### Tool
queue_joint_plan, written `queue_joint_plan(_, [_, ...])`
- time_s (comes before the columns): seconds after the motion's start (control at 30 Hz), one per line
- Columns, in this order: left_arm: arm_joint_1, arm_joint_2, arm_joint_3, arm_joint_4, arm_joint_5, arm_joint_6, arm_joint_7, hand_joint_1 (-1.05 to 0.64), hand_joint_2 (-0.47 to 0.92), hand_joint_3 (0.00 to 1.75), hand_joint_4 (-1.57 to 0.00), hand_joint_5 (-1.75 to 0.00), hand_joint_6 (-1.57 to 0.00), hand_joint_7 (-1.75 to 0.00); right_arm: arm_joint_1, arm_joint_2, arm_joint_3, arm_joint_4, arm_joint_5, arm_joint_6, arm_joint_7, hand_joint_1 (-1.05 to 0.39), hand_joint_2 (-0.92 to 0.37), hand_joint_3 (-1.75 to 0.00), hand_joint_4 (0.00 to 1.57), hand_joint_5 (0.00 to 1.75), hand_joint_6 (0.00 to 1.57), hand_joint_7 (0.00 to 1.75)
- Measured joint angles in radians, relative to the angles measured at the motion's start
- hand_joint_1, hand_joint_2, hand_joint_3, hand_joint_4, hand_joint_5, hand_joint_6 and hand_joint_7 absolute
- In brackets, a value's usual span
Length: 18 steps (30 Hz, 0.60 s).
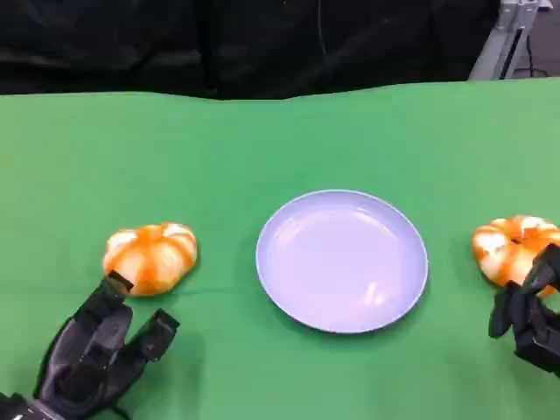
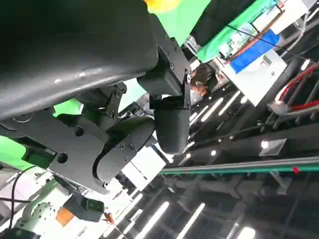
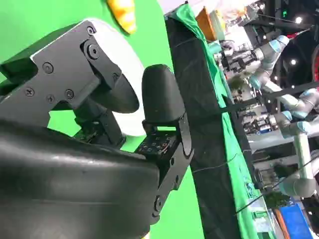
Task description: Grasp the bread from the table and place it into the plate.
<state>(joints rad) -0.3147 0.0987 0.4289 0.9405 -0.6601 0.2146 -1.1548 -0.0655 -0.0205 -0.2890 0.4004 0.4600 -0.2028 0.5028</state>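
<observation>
Head view: two breads on green counter (image 1: 262, 140), left bread (image 1: 150, 257) and right bread (image 1: 514, 248), flanking empty plate (image 1: 342, 260). Left hand (image 1: 101, 350) fingers apart, holding nothing; right hand (image 1: 531, 312) beside right bread, closure unclear. Wrist views add background robot arms (image 3: 294, 149).

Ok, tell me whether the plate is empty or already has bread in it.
Empty. The plate shows only its bare pale surface; one bread lies on the green table to its left, another bread to its right.

Each robot hand (image 1: 101, 350) is matte black, with blocky segmented fingers (image 3: 159, 99), round screw heads and a rounded glossy shell.
</observation>
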Motion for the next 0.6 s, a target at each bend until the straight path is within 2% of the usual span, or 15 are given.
queue_joint_plan(0.6, [0.000, -0.001, -0.003, -0.002, 0.005, -0.012, 0.002, -0.17, 0.60, 1.07, -0.83, -1.75, -0.84, -1.50, 0.000, 0.000, 0.000, -0.001, 0.001, 0.000, 0.000, -0.05, -0.40, -1.50, 0.93, 1.75, 0.77, 1.72])
